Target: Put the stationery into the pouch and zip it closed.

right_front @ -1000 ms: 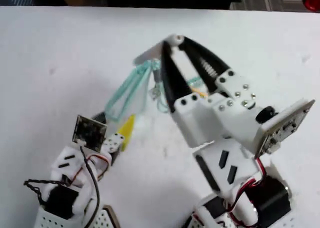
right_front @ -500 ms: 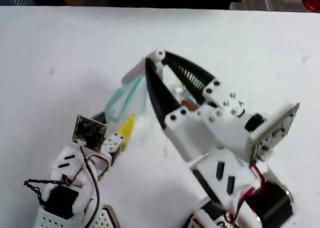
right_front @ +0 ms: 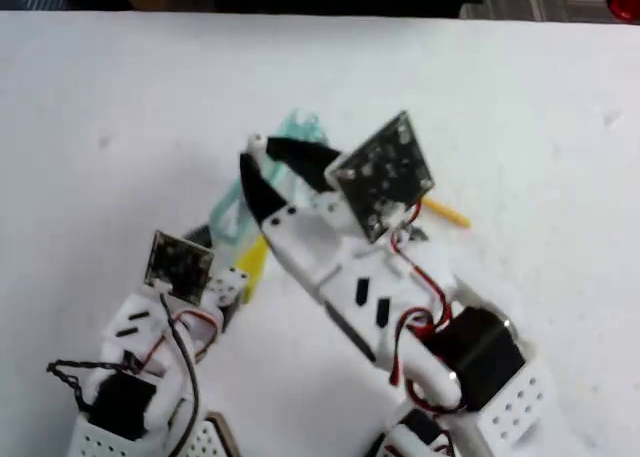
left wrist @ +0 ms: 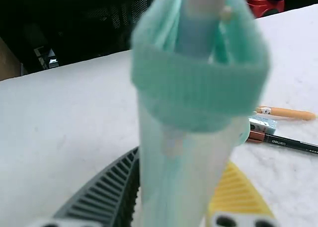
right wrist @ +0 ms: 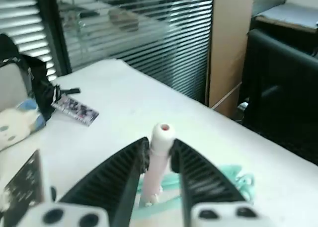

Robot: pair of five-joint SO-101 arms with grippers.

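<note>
White tabletop [right_front: 120, 97] spreads out wide, with window blinds [right wrist: 134, 33] in the room behind it. On the left, the left end effector [left wrist: 181, 162] is pinching the see-through teal plastic pouch [left wrist: 198, 88] between its grey finger [left wrist: 104, 192] and its yellow finger [left wrist: 238, 187]. The pouch sticks out away from that end effector. Its open mouth, with the teal zip band [left wrist: 198, 105], is at the far end.

Right at that mouth, the right end effector [right wrist: 159, 145] is pressed onto a thin white pen [right wrist: 161, 135], held between its two black fingers [right wrist: 114, 172]. The pen runs crosswise to those fingers, with its far end pointing down towards the pouch. From the left wrist view, a pale stick looks poked into the mouth. So I think the pen lines up with the pouch's long side and needs to slide deeper. The right arm is the one to push it.

Farther right, an orange pen [left wrist: 285, 113], a small blue block [left wrist: 261, 122] and a black pencil [left wrist: 290, 143] lie flat on the tabletop, apart from the pouch.
</note>
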